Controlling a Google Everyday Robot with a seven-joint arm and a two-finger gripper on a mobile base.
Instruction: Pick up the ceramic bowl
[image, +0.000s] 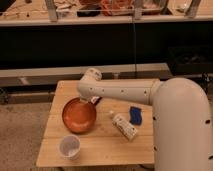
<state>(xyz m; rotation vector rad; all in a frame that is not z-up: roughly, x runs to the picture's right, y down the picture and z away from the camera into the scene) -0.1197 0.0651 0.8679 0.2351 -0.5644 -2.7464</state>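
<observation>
Arm (150, 95): a thick white limb fills the right side, its lower part cut off by the frame edge; it reaches left across the worktop and bends down at a rounded joint.
Worktop (100, 145): pale wooden slats; the right portion is hidden behind the arm, and the near edge runs close to the bottom of the view.
Shelf (100, 20): a long ledge runs across the top, carrying clutter too blurred to name; below it everything is dark.
Bowl (79, 115): wide, shallow, glossy orange inside with a darker rim, sitting on the left half of the worktop; its upper right rim is covered by the arm's end.
Bottle (125, 126): a whitish container lying on its side to the right of the bowl, label unreadable.
Cup (69, 147): small, white, upright, near the front edge, just below the bowl and apart from it.
Blue thing (135, 114): a small flat blue item beside the bottle, clear of the arm; hard to tell what it is.
Pincer (89, 101): down at the bowl's upper right rim, mostly hidden beneath the wrist; I cannot tell how its fingers stand.
</observation>
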